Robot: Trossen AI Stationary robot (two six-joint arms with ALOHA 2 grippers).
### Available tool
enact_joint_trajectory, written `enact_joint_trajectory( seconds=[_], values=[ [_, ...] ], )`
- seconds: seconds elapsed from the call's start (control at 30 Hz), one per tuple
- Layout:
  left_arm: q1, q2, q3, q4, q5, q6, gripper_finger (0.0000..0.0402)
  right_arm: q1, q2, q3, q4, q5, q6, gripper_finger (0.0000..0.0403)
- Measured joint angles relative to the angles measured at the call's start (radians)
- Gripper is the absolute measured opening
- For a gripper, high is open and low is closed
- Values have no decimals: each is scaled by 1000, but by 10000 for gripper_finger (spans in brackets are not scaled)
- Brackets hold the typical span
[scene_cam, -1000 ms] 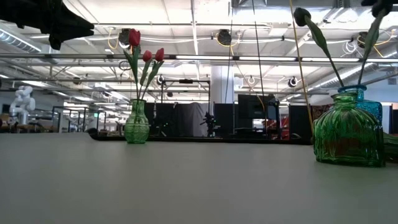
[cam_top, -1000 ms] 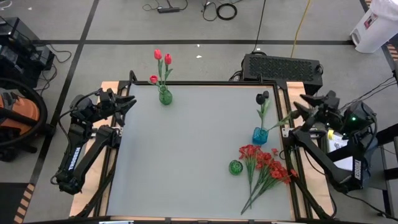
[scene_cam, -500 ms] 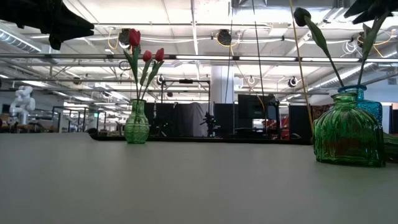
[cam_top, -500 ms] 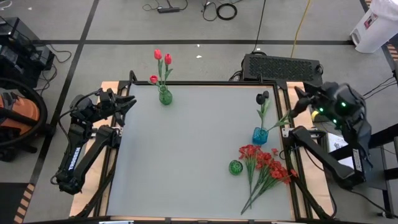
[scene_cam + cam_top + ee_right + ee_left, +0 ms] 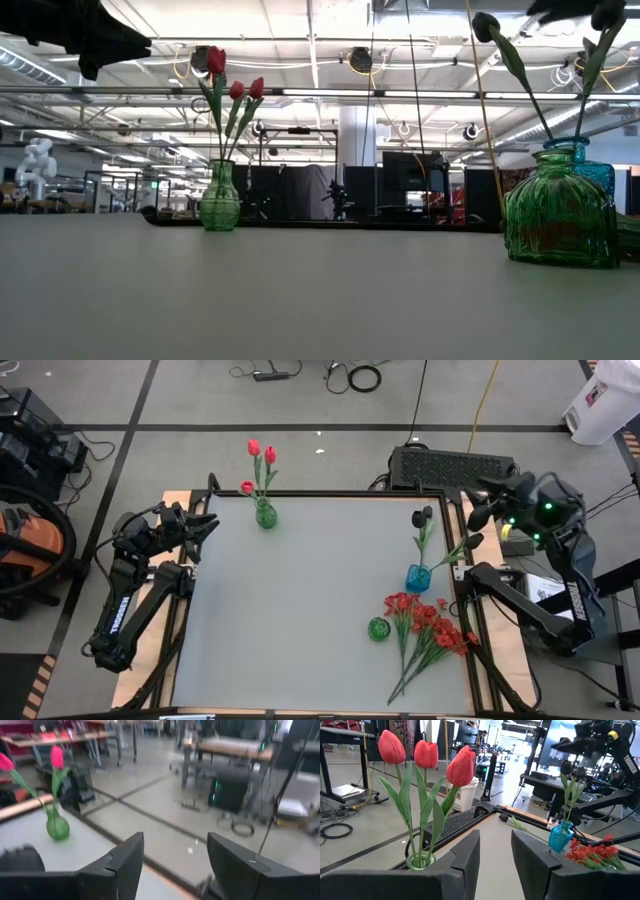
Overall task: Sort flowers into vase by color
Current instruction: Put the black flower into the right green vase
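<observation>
Three red tulips (image 5: 260, 455) stand in a green vase (image 5: 265, 515) at the table's far left. Black tulips (image 5: 421, 517) stand in a blue vase (image 5: 418, 577) near the right edge. A bunch of small red blossoms (image 5: 430, 628) lies flat on the table beside a small round green vase (image 5: 378, 628). My left gripper (image 5: 205, 525) is open and hovers left of the tulip vase, pointing level at it (image 5: 420, 862). My right gripper (image 5: 478, 500) is open and holds nothing. It is raised past the table's far right corner, above and beyond the black tulips.
A black box (image 5: 455, 465) sits on the floor just behind the far right corner. The wooden table frame (image 5: 455, 530) runs along the right edge beside the blue vase. The table's middle and near left (image 5: 280, 630) carry nothing.
My right gripper has risen and gone toward the table's far edge, away from the blue vase. Its fingers have stayed apart. The flowers and vases have not moved.
</observation>
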Motion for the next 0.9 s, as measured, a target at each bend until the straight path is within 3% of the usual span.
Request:
enact_joint_trajectory(
  seconds=[0.27, 0.47, 0.77, 0.9],
  values=[
    [0, 0, 0, 0, 0, 0, 118, 0, 55, 59, 17, 26, -38, 210],
    [0, 0, 0, 0, 0, 0, 118, -12, 142, 59, 21, 167, -42, 210],
    [0, 0, 0, 0, 0, 0, 118, -146, 287, 59, 19, 172, 9, 210],
    [0, 0, 0, 0, 0, 0, 118, -179, 286, 59, 11, 175, 11, 201]
  ],
)
